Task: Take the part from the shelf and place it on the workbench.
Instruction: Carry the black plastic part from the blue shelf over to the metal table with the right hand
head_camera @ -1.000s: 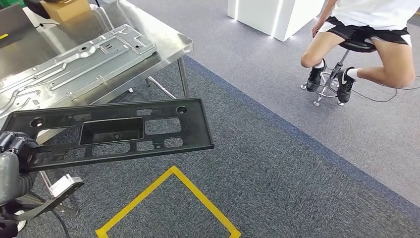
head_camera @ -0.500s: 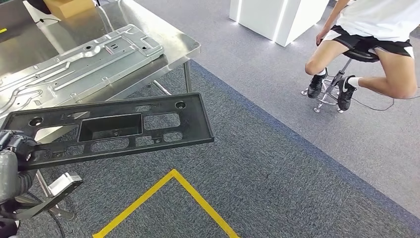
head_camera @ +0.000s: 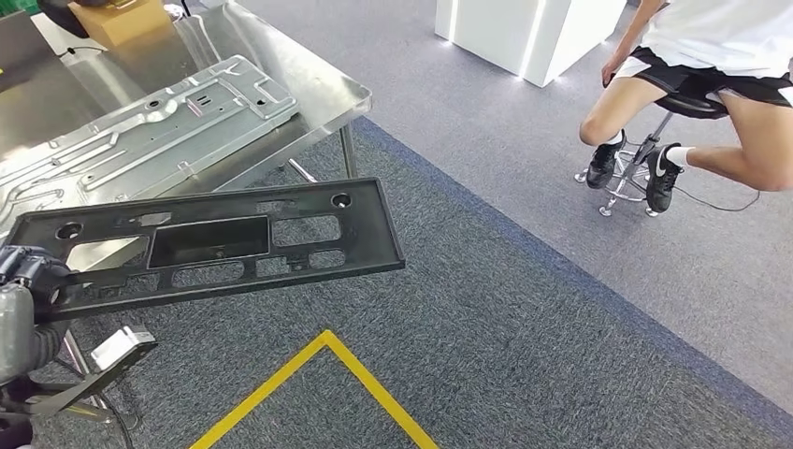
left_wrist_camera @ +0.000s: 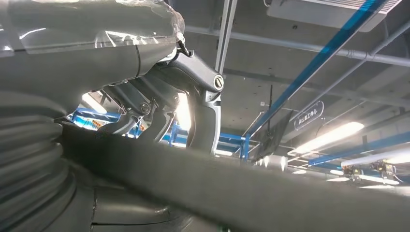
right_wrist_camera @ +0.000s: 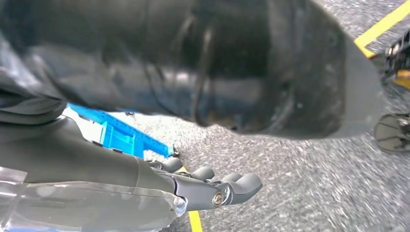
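Note:
In the head view, the part (head_camera: 215, 243) is a long black plastic frame with several cutouts. My left hand (head_camera: 28, 285) grips its left end and holds it level above the carpet, just in front of the workbench (head_camera: 323, 79). The workbench is a steel table at the upper left. In the left wrist view, my left hand's dark fingers (left_wrist_camera: 159, 96) curl over the part's edge (left_wrist_camera: 270, 193). In the right wrist view, my right hand (right_wrist_camera: 212, 186) hangs over the carpet with its fingers stretched out and nothing in them.
A stamped grey metal plate (head_camera: 159, 131) covers much of the workbench, with a cardboard box (head_camera: 122, 19) behind it. A person (head_camera: 711, 56) sits on a stool (head_camera: 636, 178) at the upper right beside a white cabinet (head_camera: 524, 33). Yellow floor tape (head_camera: 318, 374) marks the carpet.
The whole picture has shifted a little, so the camera has moved. The part stays in my left hand, at about the same place in the picture.

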Controlling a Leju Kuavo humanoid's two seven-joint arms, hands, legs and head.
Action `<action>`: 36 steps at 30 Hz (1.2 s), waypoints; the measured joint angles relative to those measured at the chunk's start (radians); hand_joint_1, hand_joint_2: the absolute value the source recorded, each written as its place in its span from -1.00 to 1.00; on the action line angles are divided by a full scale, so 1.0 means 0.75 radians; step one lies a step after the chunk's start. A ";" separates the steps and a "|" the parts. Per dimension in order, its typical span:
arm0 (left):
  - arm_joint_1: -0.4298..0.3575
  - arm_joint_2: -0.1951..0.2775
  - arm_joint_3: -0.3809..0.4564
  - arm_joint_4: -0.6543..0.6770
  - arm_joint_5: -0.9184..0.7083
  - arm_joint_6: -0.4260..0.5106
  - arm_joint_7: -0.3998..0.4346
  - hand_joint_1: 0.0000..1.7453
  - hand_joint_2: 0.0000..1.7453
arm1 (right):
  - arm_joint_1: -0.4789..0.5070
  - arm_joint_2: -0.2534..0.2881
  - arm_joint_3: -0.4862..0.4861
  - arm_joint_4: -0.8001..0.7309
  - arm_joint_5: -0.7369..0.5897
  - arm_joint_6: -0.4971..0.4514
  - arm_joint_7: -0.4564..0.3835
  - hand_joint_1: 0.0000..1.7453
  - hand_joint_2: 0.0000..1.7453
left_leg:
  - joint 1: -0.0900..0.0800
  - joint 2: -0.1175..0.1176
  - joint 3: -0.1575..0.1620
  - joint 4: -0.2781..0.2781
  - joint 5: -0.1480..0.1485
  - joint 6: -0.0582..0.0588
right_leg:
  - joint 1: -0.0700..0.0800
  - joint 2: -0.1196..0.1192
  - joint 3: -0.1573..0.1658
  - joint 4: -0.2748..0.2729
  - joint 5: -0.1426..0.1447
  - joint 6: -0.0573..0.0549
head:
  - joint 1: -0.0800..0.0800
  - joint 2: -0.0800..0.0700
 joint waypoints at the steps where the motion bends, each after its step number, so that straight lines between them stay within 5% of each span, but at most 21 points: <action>1: 0.000 0.000 0.000 0.000 0.000 -0.001 0.000 1.00 1.00 | 0.000 0.000 0.000 0.000 0.000 0.000 0.000 -1.00 -1.00 | 0.003 0.000 -0.016 -0.006 0.035 -0.002 | 0.000 0.000 0.013 0.000 -0.010 0.002 | 0.000 0.000; 3: 0.000 0.000 0.000 0.000 0.001 -0.002 -0.001 1.00 1.00 | 0.001 0.000 0.000 0.000 0.000 0.000 0.000 -1.00 -1.00 | 0.009 0.002 0.019 -0.149 0.159 0.000 | -0.001 0.002 0.046 0.000 -0.034 0.009 | 0.000 0.000; 5: -0.001 0.000 0.000 0.001 0.002 -0.002 -0.002 1.00 1.00 | 0.000 -0.001 0.000 0.000 0.000 0.000 0.000 -1.00 -1.00 | 0.002 0.005 0.070 -0.283 0.227 0.008 | 0.000 0.003 0.067 0.000 -0.055 0.023 | 0.000 0.000; 9: -0.004 0.003 0.000 0.001 0.005 -0.002 -0.002 1.00 1.00 | -0.004 -0.002 0.000 0.000 -0.001 0.000 0.000 -1.00 -1.00 | -0.010 0.001 0.110 -0.338 0.206 0.041 | -0.005 0.001 0.086 0.012 -0.066 0.055 | 0.001 0.000; 11: -0.007 0.005 0.001 0.001 0.006 -0.003 -0.003 1.00 1.00 | -0.006 -0.002 0.000 0.000 -0.002 0.001 0.000 -1.00 -1.00 | -0.008 0.000 0.141 -0.352 0.198 0.060 | -0.006 0.001 0.064 0.085 -0.096 0.061 | 0.001 0.000; 14: -0.010 0.006 0.000 0.001 0.009 -0.004 -0.004 1.00 1.00 | -0.007 -0.002 0.000 0.000 -0.004 0.001 0.000 -1.00 -1.00 | -0.014 0.001 0.167 -0.357 0.178 0.079 | -0.004 0.001 -0.090 0.323 -0.190 0.064 | 0.002 0.000; 15: -0.009 0.006 0.000 0.001 0.010 -0.004 -0.005 1.00 1.00 | -0.006 -0.002 0.000 0.000 -0.004 0.001 0.000 -1.00 -1.00 | -0.017 0.000 0.176 -0.357 0.169 0.081 | -0.002 0.001 -0.138 0.374 -0.195 0.064 | 0.002 0.000; 17: -0.009 0.006 0.000 0.001 0.011 -0.004 -0.006 1.00 1.00 | -0.005 -0.002 0.000 0.000 -0.006 0.001 0.001 -1.00 -1.00 | -0.021 -0.001 0.204 -0.357 0.149 0.082 | 0.002 0.001 -0.167 0.337 -0.118 0.057 | 0.002 0.000; 19: -0.008 0.005 0.000 0.001 0.012 -0.004 -0.006 1.00 1.00 | -0.001 -0.003 0.001 0.000 -0.008 0.001 0.001 -1.00 -1.00 | -0.023 -0.002 0.237 -0.358 0.124 0.079 | 0.012 0.001 -0.130 0.182 0.004 0.039 | 0.002 0.000; 20: -0.008 0.005 -0.001 0.001 0.013 -0.004 -0.006 1.00 1.00 | 0.001 -0.004 0.001 0.000 -0.008 0.001 0.000 -1.00 -1.00 | -0.023 -0.003 0.247 -0.358 0.114 0.075 | 0.018 0.002 -0.116 0.116 0.031 0.030 | 0.002 0.000; 25: -0.008 0.008 0.000 0.001 0.013 -0.005 -0.007 1.00 1.00 | 0.009 -0.009 0.001 0.001 -0.010 0.001 0.001 -1.00 -1.00 | -0.024 -0.003 0.266 -0.329 0.096 0.040 | 0.020 0.006 -0.071 0.026 0.046 -0.003 | 0.002 0.000; 27: -0.011 0.010 0.001 0.001 0.014 -0.003 -0.005 1.00 1.00 | 0.009 -0.007 0.001 0.001 -0.013 0.001 0.001 -1.00 -1.00 | -0.019 -0.001 0.217 -0.228 0.058 0.027 | 0.011 0.005 -0.039 0.003 0.044 -0.011 | 0.001 0.000; 30: -0.004 0.008 0.001 0.001 0.006 0.000 0.003 1.00 1.00 | 0.008 -0.005 0.001 0.001 -0.021 0.001 0.001 -1.00 -1.00 | -0.003 -0.001 0.077 -0.027 -0.031 0.001 | 0.006 0.005 -0.017 -0.004 0.027 -0.014 | 0.001 0.000; 32: 0.006 0.007 0.003 0.001 -0.002 0.001 0.007 1.00 1.00 | 0.009 -0.004 0.001 0.001 -0.026 0.000 0.001 -1.00 -1.00 | 0.011 0.000 0.046 -0.049 0.022 -0.012 | 0.003 0.007 0.002 -0.004 0.011 -0.008 | 0.002 0.000; 34: 0.016 0.007 0.007 0.001 -0.001 0.003 0.009 1.00 1.00 | 0.010 -0.004 0.001 0.001 -0.030 -0.001 0.001 -1.00 -1.00 | 0.021 0.002 0.079 -0.199 0.153 -0.021 | -0.001 0.008 0.026 -0.004 -0.006 0.004 | 0.002 0.000; 36: 0.022 0.006 0.011 0.002 0.001 0.004 0.013 1.00 1.00 | 0.012 -0.003 0.001 0.001 -0.034 -0.002 0.000 -1.00 -1.00 | 0.016 0.017 0.094 -0.312 0.208 -0.016 | -0.002 0.005 0.033 0.001 -0.019 0.019 | 0.001 0.000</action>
